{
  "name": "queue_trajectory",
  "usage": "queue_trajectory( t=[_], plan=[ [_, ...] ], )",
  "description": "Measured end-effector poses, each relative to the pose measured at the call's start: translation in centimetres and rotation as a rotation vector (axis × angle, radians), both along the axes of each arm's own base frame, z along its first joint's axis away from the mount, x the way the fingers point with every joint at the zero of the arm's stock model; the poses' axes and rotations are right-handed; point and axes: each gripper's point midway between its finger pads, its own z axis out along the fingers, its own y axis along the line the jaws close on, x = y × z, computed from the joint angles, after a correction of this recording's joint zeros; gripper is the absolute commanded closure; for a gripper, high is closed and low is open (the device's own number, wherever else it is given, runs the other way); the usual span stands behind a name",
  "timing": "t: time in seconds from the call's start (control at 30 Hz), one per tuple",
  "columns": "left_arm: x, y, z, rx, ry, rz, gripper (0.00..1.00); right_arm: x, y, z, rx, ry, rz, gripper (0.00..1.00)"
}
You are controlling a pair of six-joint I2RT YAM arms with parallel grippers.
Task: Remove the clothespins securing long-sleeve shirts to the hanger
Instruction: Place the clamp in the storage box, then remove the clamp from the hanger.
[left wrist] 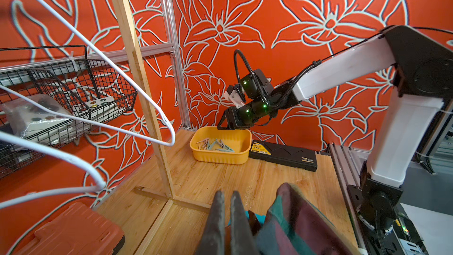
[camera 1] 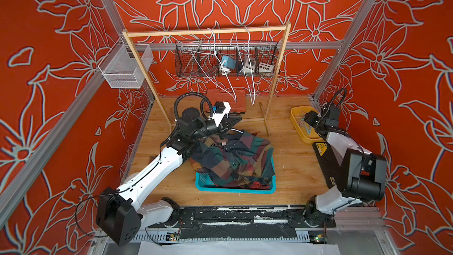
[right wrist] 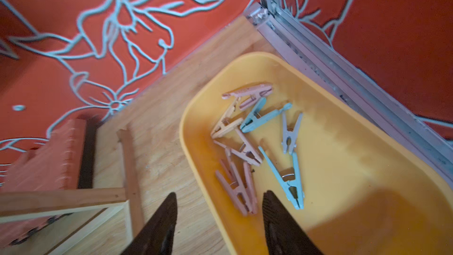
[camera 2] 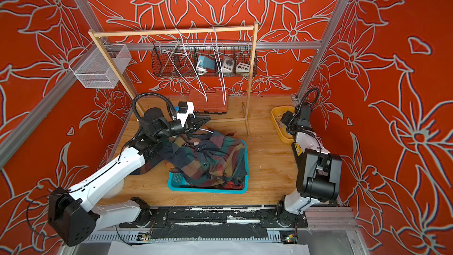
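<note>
The left arm (camera 1: 157,168) stretches forward and low, its left gripper (left wrist: 228,194) roughly level with jaws pressed together, apparently on nothing, while the right arm (camera 1: 343,143) folds at the elbow and tips the right gripper (right wrist: 220,194) downward, jaws standing well apart.

The wooden worktop (camera 1: 294,168) carries a teal basket (camera 1: 235,190) near its front centre. A wooden rack (camera 1: 206,31) stands at the rear. A black wire basket (camera 1: 186,62) hangs on the rear wall and a white mesh basket (camera 1: 122,69) on the left rail. An orange case (camera 1: 220,94) lies below. A yellow tub (left wrist: 220,155) occupies the rear right corner, with a black case (left wrist: 282,154) just beside it.
</note>
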Motion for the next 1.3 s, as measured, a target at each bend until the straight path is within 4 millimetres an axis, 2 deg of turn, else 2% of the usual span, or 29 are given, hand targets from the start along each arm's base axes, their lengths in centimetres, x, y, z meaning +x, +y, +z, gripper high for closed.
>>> queue_trajectory(
  t=[0.07, 0.1, 0.17, 0.2, 0.27, 0.33, 0.43, 0.47, 0.57, 0.67, 0.8, 0.87, 1.13, 1.3],
  plan=[
    [0.1, 0.0, -0.1, 0.002, 0.002, 0.000, 1.00, -1.5, 1.9, 3.0, 0.012, -0.097, 0.067, 0.43],
    [0.1, -0.1, -0.2, 0.003, 0.002, 0.000, 1.00, -2.6, 3.5, 4.9, 0.016, -0.159, 0.126, 0.43],
    [0.2, -0.1, -0.5, 0.009, 0.011, 0.000, 1.00, -4.7, 7.7, 8.4, 0.018, -0.268, 0.286, 0.43],
    [0.3, -0.2, -0.6, 0.011, 0.015, 0.000, 1.00, -6.0, 10.4, 10.5, 0.007, -0.325, 0.399, 0.43],
    [0.4, -0.2, -0.9, 0.015, 0.021, -0.001, 1.00, -9.0, 15.8, 14.0, -0.025, -0.425, 0.624, 0.43],
    [0.5, -0.3, -1.1, 0.020, 0.028, -0.002, 1.00, -13.2, 21.4, 17.2, -0.065, -0.525, 0.879, 0.43],
    [0.6, -0.4, -1.0, 0.024, 0.033, -0.003, 1.00, -19.3, 27.0, 20.0, -0.120, -0.641, 1.176, 0.42],
    [0.6, -0.3, -0.9, 0.024, 0.031, -0.003, 1.00, -20.6, 28.0, 20.3, -0.136, -0.657, 1.236, 0.42],
    [0.5, -0.4, -0.7, 0.023, 0.028, -0.007, 1.00, -23.9, 30.8, 20.0, -0.182, -0.673, 1.397, 0.42],
    [0.4, -0.4, -0.7, 0.023, 0.030, -0.014, 1.00, -24.7, 32.5, 17.8, -0.223, -0.613, 1.468, 0.41],
    [0.1, -0.6, -0.7, 0.024, 0.029, -0.027, 1.00, -24.0, 33.7, 14.3, -0.268, -0.498, 1.498, 0.42],
    [-0.1, -0.7, -0.7, 0.024, 0.029, -0.035, 1.00, -23.5, 33.9, 13.4, -0.300, -0.469, 1.486, 0.41],
    [-0.8, -1.2, -0.7, 0.023, 0.028, -0.072, 1.00, -22.3, 35.2, 12.9, -0.331, -0.463, 1.498, 0.41],
    [-1.5, -1.6, -0.6, 0.023, 0.026, -0.102, 1.00, -21.5, 36.6, 11.4, -0.321, -0.431, 1.529, 0.42]
  ],
)
